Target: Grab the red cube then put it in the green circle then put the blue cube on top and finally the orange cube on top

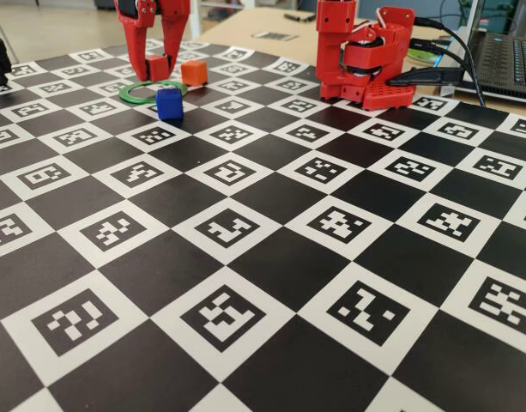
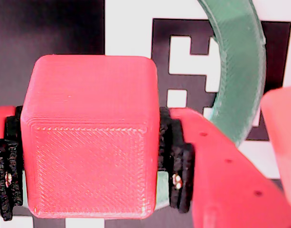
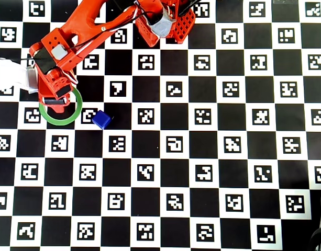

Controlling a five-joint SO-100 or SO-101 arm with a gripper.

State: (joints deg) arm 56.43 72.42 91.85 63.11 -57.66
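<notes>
Red cube (image 2: 90, 137), matte with fine ribbed print lines, sits clamped between the gripper (image 2: 88, 166) pads, over the green circle (image 1: 147, 92). Blue cube (image 1: 169, 104) rests just beside the ring; orange cube (image 1: 194, 73) stands near, behind.

A checkered marker board (image 1: 271, 257) carries the green circle (image 1: 129, 96), blue cube (image 1: 169, 104) and orange cube (image 1: 194, 72).
</notes>
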